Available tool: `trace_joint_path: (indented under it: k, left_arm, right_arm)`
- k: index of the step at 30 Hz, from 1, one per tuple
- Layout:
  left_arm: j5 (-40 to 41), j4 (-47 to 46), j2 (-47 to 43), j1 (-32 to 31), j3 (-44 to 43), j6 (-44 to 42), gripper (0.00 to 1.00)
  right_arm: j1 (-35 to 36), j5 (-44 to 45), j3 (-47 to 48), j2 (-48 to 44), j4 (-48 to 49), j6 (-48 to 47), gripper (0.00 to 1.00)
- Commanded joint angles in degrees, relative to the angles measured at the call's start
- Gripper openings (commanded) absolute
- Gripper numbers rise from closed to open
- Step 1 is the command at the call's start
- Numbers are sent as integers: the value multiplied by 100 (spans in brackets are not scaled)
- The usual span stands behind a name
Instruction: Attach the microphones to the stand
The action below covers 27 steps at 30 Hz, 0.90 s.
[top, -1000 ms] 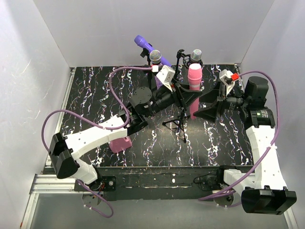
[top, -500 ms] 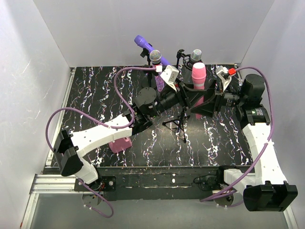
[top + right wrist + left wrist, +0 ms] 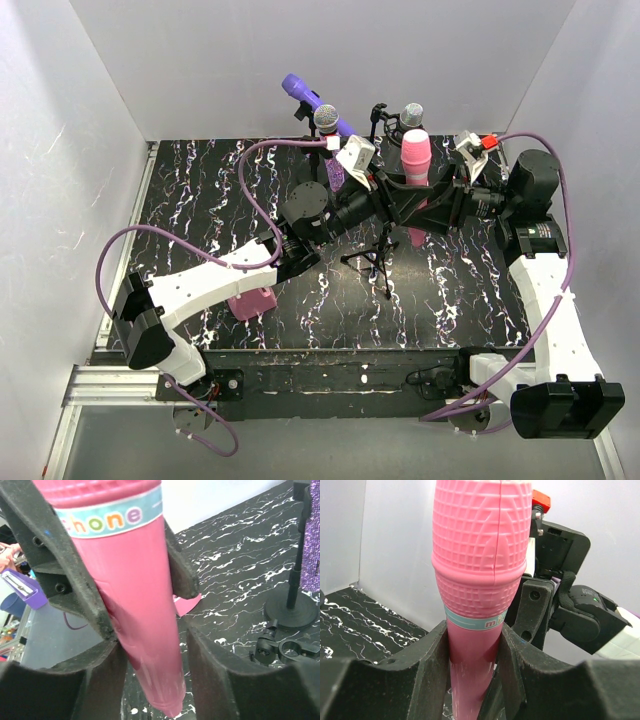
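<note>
Left gripper [image 3: 472, 652] clamps the pink microphone [image 3: 480, 555] near the stand [image 3: 381, 256] — right gripper [image 3: 152, 672] sits narrow around it, hold unclear — uneven squeezing could twist it loose.

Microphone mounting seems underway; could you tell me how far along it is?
Done, apparently: the purple microphone, glittery microphone and silver-grey microphone sit raised at the back. In hand: the pink microphone, clamped in the left gripper, with the right gripper flanking it. Left: mounting it.
</note>
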State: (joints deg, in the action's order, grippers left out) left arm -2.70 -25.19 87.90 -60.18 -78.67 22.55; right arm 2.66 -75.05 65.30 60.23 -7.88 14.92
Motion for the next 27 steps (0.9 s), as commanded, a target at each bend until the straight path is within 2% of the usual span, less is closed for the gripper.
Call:
trace_joint_path:
  k: [1, 2, 4, 6, 7, 10, 13, 16, 20, 27]
  left_arm:
    - [147, -21, -10, -28, -166, -5, 0]
    - [156, -21, -9, -29, -157, -5, 0]
    - [191, 5, -9, -29, -157, 39, 0]
    - [182, 49, -44, -29, -139, 92, 13]
    - [191, 67, -62, -20, -139, 92, 21]
    - [428, 233, -211, -20, -113, 92, 65]
    - [402, 418, -343, 68, -157, 48, 96]
    - [-229, 777, -265, 418, -454, 258, 98]
    - [-1020, 823, -54, 999, -719, 751, 98]
    - [-1970, 656, 289, 1105, -1071, 822, 98]
  right_arm:
    - [51, -264, 255, 59, 445, 257, 41]
    - [68, -282, 255, 77, 454, 275, 29]
    - [77, -274, 229, 68, 463, 249, 17]
    - [77, -282, 194, 42, 454, 187, 8]
    - [77, -283, 194, 33, 419, 126, 7]
    - [69, -265, 360, 68, -44, -408, 5]
    - [68, -107, 685, 191, -976, -1638, 5]
    - [68, -28, 905, 340, -1102, -2036, 5]
    - [77, -238, 1195, 595, -769, -1914, 5]
    - [77, -300, 1249, 806, -346, -1527, 5]
